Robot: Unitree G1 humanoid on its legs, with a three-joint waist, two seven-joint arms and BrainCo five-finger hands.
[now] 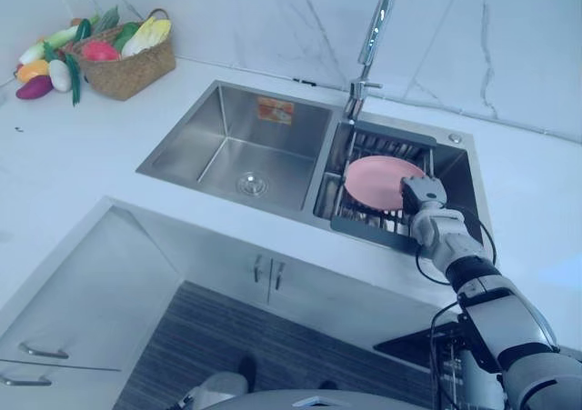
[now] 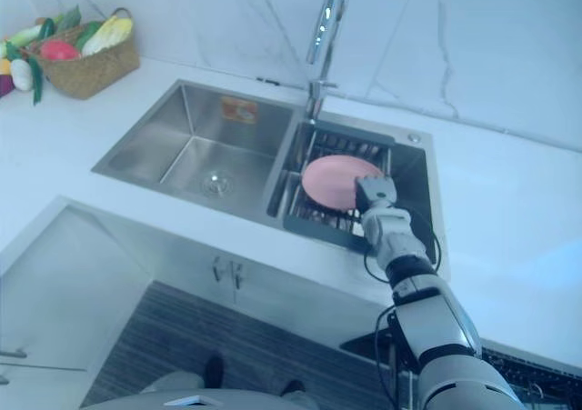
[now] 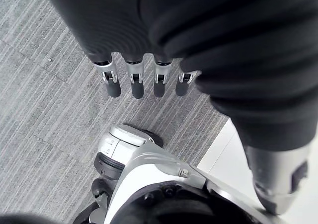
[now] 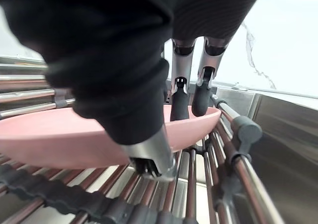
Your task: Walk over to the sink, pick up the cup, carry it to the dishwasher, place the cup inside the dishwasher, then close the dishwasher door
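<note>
Right wrist view: the right hand (image 4: 124, 85) reaches over the rim of a shallow round pink dish (image 4: 59, 139). Its fingers (image 4: 180, 102) are nearly straight with tips inside and the thumb under the outer wall, a pinch now closed. The dish, rather than a cup, lies at right centre on a dark bar rack (image 1: 368, 224) in the steel sink (image 1: 227, 137). Such a thin rim grip could let it tilt, slip, or snag the bars. The left hand (image 3: 144, 80) hangs slack over grey striped floor (image 3: 44, 114). A white counter (image 1: 82, 146) holds a woven vegetable basket (image 1: 123, 69), upper left.
</note>
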